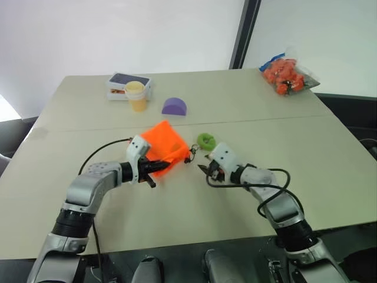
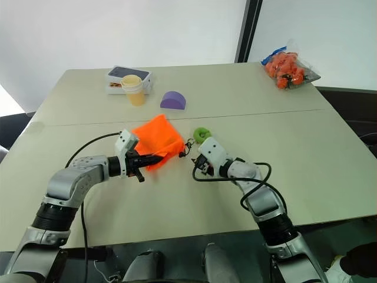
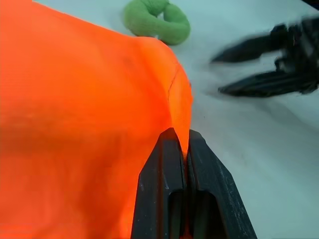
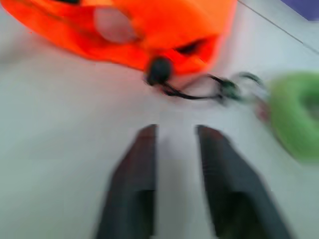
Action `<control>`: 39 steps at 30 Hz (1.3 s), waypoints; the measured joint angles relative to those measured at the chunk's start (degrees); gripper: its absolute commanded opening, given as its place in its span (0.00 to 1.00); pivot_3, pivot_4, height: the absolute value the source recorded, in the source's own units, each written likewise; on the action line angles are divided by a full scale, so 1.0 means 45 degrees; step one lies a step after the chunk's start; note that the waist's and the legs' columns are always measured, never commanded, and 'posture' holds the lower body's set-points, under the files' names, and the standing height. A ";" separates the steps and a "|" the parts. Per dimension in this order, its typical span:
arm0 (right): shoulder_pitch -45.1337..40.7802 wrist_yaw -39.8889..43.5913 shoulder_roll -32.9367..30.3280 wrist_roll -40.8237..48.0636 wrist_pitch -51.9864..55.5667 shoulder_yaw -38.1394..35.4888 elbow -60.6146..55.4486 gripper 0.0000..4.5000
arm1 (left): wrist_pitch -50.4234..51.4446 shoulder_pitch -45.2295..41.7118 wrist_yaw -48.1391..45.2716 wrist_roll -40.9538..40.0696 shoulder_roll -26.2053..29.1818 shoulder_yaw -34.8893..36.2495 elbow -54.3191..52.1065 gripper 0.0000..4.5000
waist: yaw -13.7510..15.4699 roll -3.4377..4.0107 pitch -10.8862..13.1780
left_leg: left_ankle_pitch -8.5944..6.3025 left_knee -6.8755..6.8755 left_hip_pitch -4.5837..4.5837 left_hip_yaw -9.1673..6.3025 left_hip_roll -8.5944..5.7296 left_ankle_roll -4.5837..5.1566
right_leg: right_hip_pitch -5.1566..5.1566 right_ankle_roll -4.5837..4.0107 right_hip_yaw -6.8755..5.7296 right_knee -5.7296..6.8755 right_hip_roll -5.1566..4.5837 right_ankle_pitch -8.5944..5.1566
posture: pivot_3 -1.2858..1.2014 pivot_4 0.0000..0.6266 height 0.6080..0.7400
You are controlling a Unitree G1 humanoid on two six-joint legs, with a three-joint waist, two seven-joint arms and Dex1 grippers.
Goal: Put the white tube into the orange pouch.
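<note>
The orange pouch [image 1: 165,141] lies bunched at the table's middle, its near edge raised. My left gripper [image 3: 180,144] is shut on that fabric edge. A thin dark cord [image 4: 199,92] trails from the pouch's corner toward a green ring [image 1: 205,140]. Just right of the pouch, my right gripper [image 4: 174,130] stands open over bare table, with nothing between its fingers. A pale, blurred round shape [image 4: 114,22] shows inside the pouch's mouth. I cannot tell whether it is the white tube.
At the back left stand a pale yellow cup [image 1: 136,94] and a flat box [image 1: 126,82], with a purple half-dome [image 1: 174,106] beside them. A clear bag of orange-red items [image 1: 287,73] sits at the far right corner.
</note>
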 measured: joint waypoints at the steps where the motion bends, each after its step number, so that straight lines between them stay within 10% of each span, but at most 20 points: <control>1: -0.0155 -0.0106 -0.0005 -0.0082 -0.0122 -0.0016 0.0168 0.62 | 0.0014 0.0042 -0.0062 -0.0013 0.0006 -0.0009 -0.0005 0.13 | 0.0010 0.0000 0.0000 | 0.0000 0.0000 -0.0002 -0.0001 0.0000 0.0000 | -0.0002 -0.0001 0.0000 0.0000 0.0000 0.0001 | 0.52 0.24 0.87; 6: -0.1347 -0.0843 0.0209 -0.0707 -0.1167 -0.0011 0.2582 0.62 | -0.0065 0.0259 -0.0279 0.0056 0.0223 -0.0051 -0.0291 0.61 | 0.0047 -0.0001 0.0000 | 0.0000 0.0012 -0.0012 0.0008 -0.0007 0.0000 | 0.0011 -0.0005 0.0001 -0.0020 -0.0015 0.0002 | 0.52 0.24 0.87; 15: -0.3138 -0.1501 0.0634 -0.1655 -0.2808 0.0269 0.6121 0.62 | -0.0927 0.0529 0.0178 0.0148 0.0193 0.0226 -0.0510 0.61 | 0.0038 0.0002 0.0003 | 0.0000 0.0002 -0.0019 0.0008 -0.0005 0.0000 | 0.0008 -0.0001 0.0000 -0.0025 -0.0015 0.0004 | 0.52 0.24 0.87; 21: -0.3205 -0.1436 0.0302 -0.2358 -0.3305 0.0542 0.6523 0.01 | -0.1421 0.0695 0.0494 0.0162 0.0199 0.0304 -0.0823 0.62 | 0.0044 0.0002 0.0002 | 0.0000 0.0013 -0.0017 0.0008 -0.0006 0.0000 | 0.0015 0.0000 0.0000 -0.0021 -0.0016 0.0005 | 0.52 0.24 0.87; 36: -0.0864 -0.1341 -0.0400 0.0069 -0.0367 -0.2972 -0.0666 0.01 | -0.3347 -0.0266 0.0928 0.0889 -0.0534 0.0366 0.0691 0.62 | 0.0038 0.0011 0.0007 | 0.0000 0.0012 -0.0005 0.0001 -0.0006 0.0000 | 0.0015 0.0004 -0.0001 0.0000 -0.0007 0.0006 | 0.52 0.24 0.87; 39: -0.0678 -0.1181 -0.0376 0.0855 0.0447 -0.3239 -0.1624 0.00 | -0.3556 -0.0511 0.0431 0.0925 -0.0536 0.0319 0.1085 0.80 | 0.0057 0.0011 0.0006 | 0.0000 0.0012 -0.0014 0.0003 -0.0006 0.0000 | 0.0016 0.0002 -0.0002 -0.0013 -0.0011 0.0004 | 0.52 0.24 0.87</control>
